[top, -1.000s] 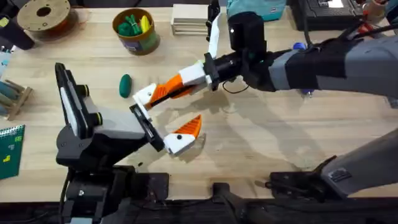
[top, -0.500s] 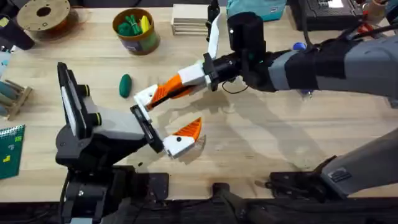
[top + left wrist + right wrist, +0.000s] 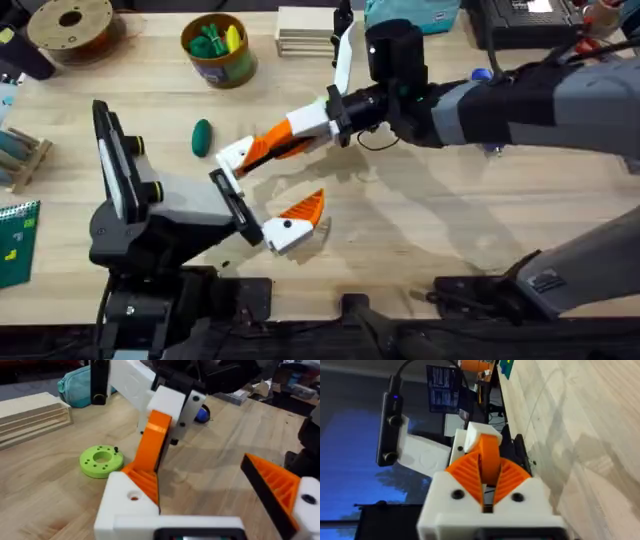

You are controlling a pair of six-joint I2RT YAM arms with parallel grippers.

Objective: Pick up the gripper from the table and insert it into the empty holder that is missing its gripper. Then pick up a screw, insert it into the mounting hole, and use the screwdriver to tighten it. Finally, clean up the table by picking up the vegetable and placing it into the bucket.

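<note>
My right gripper [image 3: 264, 147] reaches across the table [image 3: 420, 230], shut on the orange piece [image 3: 489, 455]. It holds the piece against the white holder [image 3: 231, 153], which is the far finger of my left gripper [image 3: 272, 180]. In the left wrist view the orange ribbed piece [image 3: 145, 481] sits at the tip of the holder [image 3: 125, 507], with the right arm's orange finger [image 3: 156, 440] on top of it. The left gripper is open; its other finger carries an orange tip [image 3: 304, 208]. The dark green vegetable [image 3: 202, 137] lies left of the holder. A blue screwdriver [image 3: 201, 414] lies behind the right arm. The bucket [image 3: 222, 66] stands at the back.
A bright green ring disc [image 3: 101, 460] lies near the holder. A brown spool [image 3: 72, 25] is at the back left, and wooden slabs [image 3: 305, 32] are at the back centre. A teal pouch [image 3: 75, 387] lies beyond them. The bucket holds green and yellow items.
The left arm has shifted very slightly to the right. The right gripper stays shut on the orange piece at the holder.
</note>
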